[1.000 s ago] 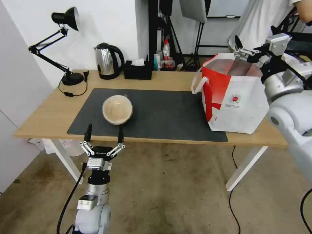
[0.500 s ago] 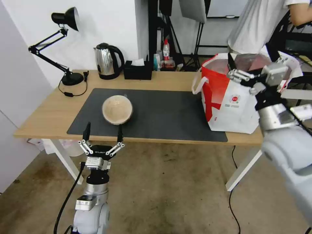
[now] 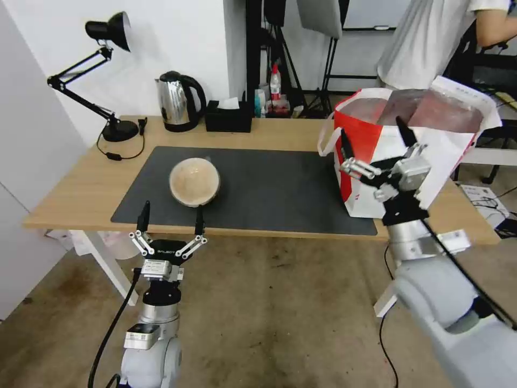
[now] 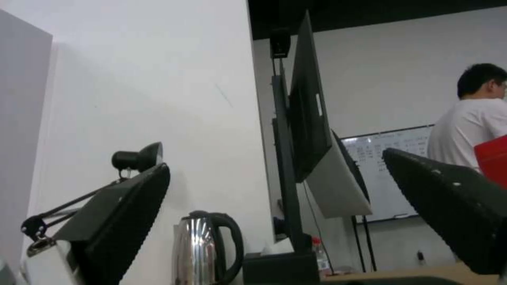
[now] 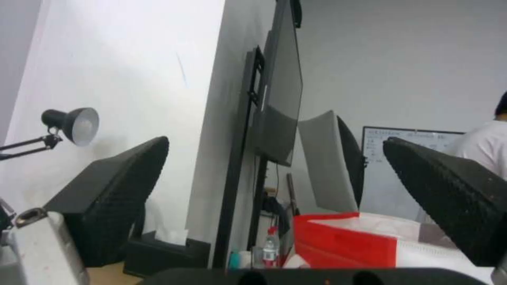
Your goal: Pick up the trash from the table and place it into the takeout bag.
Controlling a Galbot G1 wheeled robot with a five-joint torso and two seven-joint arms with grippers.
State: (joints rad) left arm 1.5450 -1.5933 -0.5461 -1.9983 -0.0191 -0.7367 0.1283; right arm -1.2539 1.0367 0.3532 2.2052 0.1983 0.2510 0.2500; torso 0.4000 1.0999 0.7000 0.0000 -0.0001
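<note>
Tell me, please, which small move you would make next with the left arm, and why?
I would probably ease the left gripper forward toward the beige bowl. It hovers open above table height, just before the edge, right in front of the bowl, the one piece of trash on the mat. The right gripper is open and empty in front of the takeout bag.

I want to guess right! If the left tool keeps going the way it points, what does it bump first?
Probably nothing on the table; the left tool sits just before it. It points up, over the round beige bowl.
</note>
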